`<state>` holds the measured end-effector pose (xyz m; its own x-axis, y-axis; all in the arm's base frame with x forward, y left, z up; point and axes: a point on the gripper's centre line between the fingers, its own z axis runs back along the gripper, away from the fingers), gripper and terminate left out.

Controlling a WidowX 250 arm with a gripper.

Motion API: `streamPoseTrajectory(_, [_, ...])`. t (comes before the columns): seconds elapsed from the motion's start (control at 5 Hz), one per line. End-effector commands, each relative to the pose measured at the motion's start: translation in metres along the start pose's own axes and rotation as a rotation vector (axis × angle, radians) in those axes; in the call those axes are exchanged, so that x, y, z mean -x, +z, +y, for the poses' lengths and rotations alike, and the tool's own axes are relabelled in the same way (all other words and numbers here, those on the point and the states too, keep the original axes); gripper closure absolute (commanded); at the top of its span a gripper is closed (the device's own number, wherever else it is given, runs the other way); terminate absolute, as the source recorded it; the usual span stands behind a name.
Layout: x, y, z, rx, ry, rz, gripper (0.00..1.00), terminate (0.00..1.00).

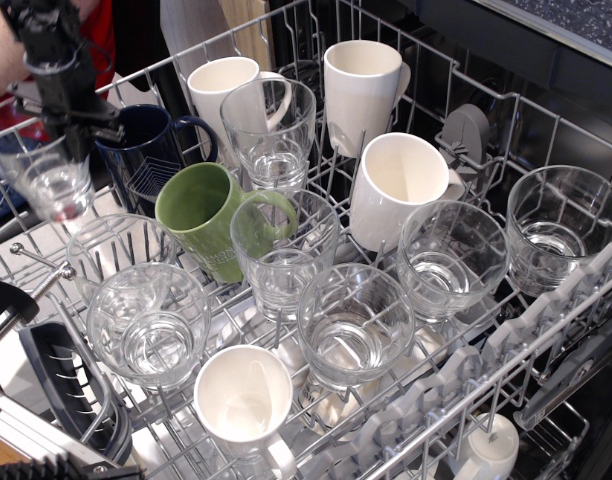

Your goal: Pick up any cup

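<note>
My black gripper is at the far left, above the dishwasher rack. It is shut on the rim of a clear glass cup, one finger inside and one outside. The cup hangs tilted, lifted off the rack tines, left of the navy mug. Several more clear tumblers stand in the rack, among them one at the back centre, one in the middle and one at the front.
A green mug lies tilted beside the navy mug. White mugs stand at the back, centre right and front. A dark cutlery basket is at the lower left. A person's arm in red is behind the gripper.
</note>
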<state>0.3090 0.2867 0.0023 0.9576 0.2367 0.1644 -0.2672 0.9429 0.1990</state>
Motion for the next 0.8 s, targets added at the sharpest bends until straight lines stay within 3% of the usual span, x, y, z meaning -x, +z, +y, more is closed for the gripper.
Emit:
streamPoseTrajectory(0.0, [-0.012, 0.077, 0.031, -0.074, -0.017, -0.102, 1.0, 0.0])
streamPoseTrajectory(0.4, [-0.012, 0.106, 0.04, -0.062, -0.054, -0.066, 1.0, 0.0])
streamPoseTrajectory(0.6, [-0.02, 0.118, 0.04, -0.07, -0.077, -0.054, 1.0, 1.0])
